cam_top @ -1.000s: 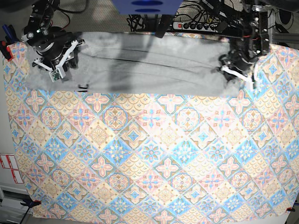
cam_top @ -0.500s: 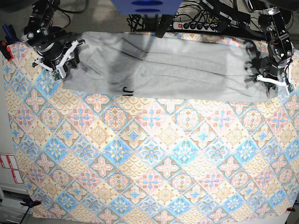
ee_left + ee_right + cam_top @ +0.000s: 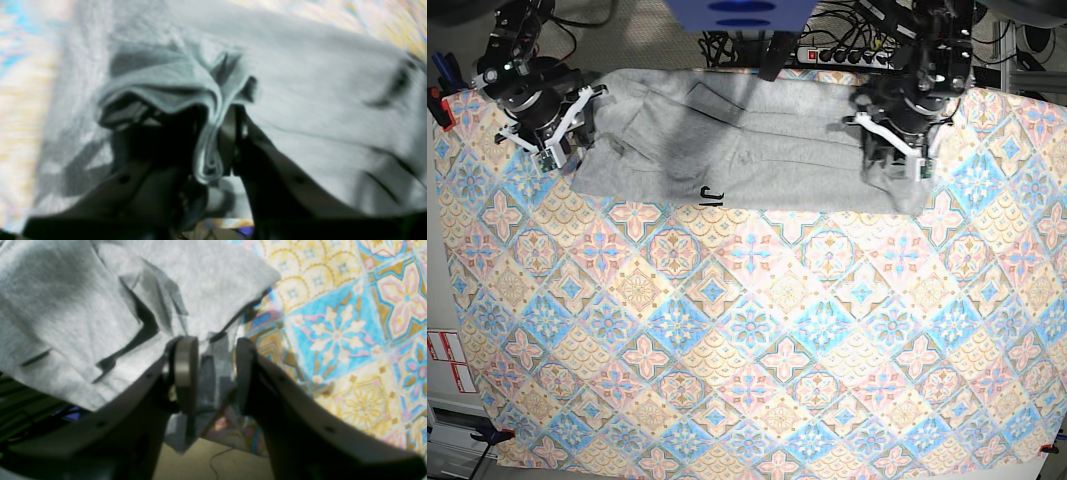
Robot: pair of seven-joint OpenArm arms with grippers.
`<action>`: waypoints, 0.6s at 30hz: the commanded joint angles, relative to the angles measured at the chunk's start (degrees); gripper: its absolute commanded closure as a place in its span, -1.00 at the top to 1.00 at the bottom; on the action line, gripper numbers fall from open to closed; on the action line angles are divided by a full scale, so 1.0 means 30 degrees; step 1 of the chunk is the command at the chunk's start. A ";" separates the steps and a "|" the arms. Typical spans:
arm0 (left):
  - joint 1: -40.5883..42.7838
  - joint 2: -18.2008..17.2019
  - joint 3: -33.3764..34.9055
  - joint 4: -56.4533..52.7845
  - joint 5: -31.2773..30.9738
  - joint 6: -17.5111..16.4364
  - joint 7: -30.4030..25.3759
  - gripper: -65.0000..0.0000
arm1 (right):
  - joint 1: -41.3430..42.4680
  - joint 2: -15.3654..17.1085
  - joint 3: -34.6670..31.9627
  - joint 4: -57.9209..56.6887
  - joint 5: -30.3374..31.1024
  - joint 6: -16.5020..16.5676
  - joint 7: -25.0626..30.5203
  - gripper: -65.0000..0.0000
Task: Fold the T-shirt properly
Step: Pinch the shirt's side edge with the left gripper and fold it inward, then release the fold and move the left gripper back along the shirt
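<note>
1. Left tool (image 3: 897, 150): black body, white finger brackets.
2. Right tool (image 3: 555, 135): black housing, white brackets, small green marking.
3. Fingers (image 3: 300, 413): dark, tapered, with recessed screw holes; round metallic pad at tip.

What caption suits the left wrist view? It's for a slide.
Left gripper pinching a bunched edge of the grey T-shirt.

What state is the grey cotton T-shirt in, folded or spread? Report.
Partly folded: grey cotton T-shirt forms a long layered band, one end pinched by left gripper.

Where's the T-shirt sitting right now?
The T-shirt lies bunched along the tablecloth's far edge in the base view, extending between the left gripper and right gripper.
</note>
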 commanded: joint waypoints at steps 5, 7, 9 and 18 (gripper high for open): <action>-0.0315 0.0460 0.1489 0.0375 -0.0163 -0.0021 -0.0272 -1.00 | -0.0021 0.0249 0.1018 0.0300 0.0160 0.0041 0.0415 -0.40; -0.0550 0.0577 0.1958 0.0345 -0.0163 0.0009 -0.0272 -1.00 | -0.0021 0.0249 0.1253 0.0300 0.0160 0.0041 0.0415 -0.40; -0.0608 0.0607 0.2105 0.0345 -0.0163 0.0038 -0.0301 -1.00 | -0.0021 0.0249 0.1546 0.0300 0.0160 0.0041 0.0415 -0.40; -0.1312 0.0607 0.1958 0.0228 0.0012 0.0096 -0.0301 -1.00 | -0.0021 0.0249 0.1663 0.0329 0.0160 0.0041 0.0415 -0.40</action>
